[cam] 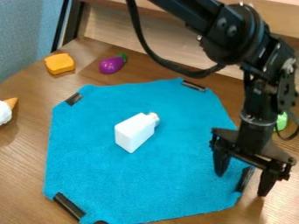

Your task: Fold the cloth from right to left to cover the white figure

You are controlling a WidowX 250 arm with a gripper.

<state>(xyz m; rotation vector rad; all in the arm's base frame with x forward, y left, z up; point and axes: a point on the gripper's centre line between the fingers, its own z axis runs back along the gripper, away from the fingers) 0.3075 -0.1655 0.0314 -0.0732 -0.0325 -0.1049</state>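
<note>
Blue cloth (pixel 128 188) flat on bench (pixel 20 188), its near-right corner under gripper (pixel 241 184).
Gripper open, empty, by black strip (pixel 245 178); white figure (pixel 135 132) uncovered, left of gripper. Likely pre-grasp; next: pinch cloth edge, lift, fold leftward.

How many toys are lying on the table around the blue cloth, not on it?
4: an orange-yellow one at upper left, a purple eggplant beside it, a white-topped cone at the left edge, and a green one partly behind the arm, which may hide more.
</note>
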